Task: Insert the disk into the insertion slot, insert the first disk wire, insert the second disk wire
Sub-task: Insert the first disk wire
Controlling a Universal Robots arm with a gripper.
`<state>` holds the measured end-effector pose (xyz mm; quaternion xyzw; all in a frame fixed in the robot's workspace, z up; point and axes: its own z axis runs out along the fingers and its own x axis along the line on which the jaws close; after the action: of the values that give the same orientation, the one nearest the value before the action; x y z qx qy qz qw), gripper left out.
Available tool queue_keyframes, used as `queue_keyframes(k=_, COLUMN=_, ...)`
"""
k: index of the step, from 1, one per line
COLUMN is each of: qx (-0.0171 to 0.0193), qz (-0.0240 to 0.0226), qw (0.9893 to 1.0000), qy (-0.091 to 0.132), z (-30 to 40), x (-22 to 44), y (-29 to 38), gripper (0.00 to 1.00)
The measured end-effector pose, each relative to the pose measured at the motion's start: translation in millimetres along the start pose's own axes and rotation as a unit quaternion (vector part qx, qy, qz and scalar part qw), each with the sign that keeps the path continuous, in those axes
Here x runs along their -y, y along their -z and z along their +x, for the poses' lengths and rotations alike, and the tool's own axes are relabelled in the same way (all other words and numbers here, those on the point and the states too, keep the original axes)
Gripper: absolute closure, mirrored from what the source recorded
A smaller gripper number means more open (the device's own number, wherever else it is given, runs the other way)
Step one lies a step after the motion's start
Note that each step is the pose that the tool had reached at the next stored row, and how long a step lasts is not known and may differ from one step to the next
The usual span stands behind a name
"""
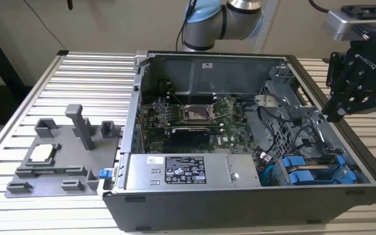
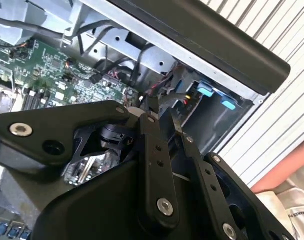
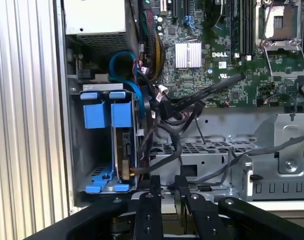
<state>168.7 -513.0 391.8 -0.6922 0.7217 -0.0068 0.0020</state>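
In the exterior view, the picture's edge cuts off the upper body of the gripper (image 1: 336, 116). In the first wrist view, we see the disk (image 3: 123, 150), ahead of the gripper, edge-on only; its label face is turned away inside the insertion slot (image 3: 76, 155). We cannot trace where the black wires (image 3: 164, 137) beside the disk end, since they overlap. In the second wrist view, the gripper body hides the near part of the motherboard (image 2: 56, 75).

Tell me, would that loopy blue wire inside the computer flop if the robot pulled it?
Probably floppy yet springy: the blue cable holds an arched loop. Likely light, being thin. It might snag, since black wires cross beside it.
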Motion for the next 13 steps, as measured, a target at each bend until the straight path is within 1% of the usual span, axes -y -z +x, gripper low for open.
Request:
queue_keyframes(k=2, qx=-0.0002, qz=0.0000, qw=1.0000, qy=0.000, z=-2.3, x=-0.1, y=0.0, gripper=0.74)
queue_keyframes(k=4, qx=-0.0002, qz=0.0000, qw=1.0000, qy=0.000, z=-2.4, x=-0.3, y=0.0, gripper=0.74)
queue_keyframes(k=6, qx=-0.0003, qz=0.0000, qw=1.0000, qy=0.000, z=-2.4, x=-2.3, y=0.0, gripper=0.74)
queue_keyframes(k=9, qx=-0.0003, qz=0.0000, qw=1.0000, qy=0.000, z=-2.1, x=-8.2, y=0.1, gripper=0.74)
queue_keyframes(k=13, qx=-0.0006, qz=0.0001, qw=1.0000, qy=0.000, z=-1.7, x=-18.0, y=0.2, gripper=0.74)
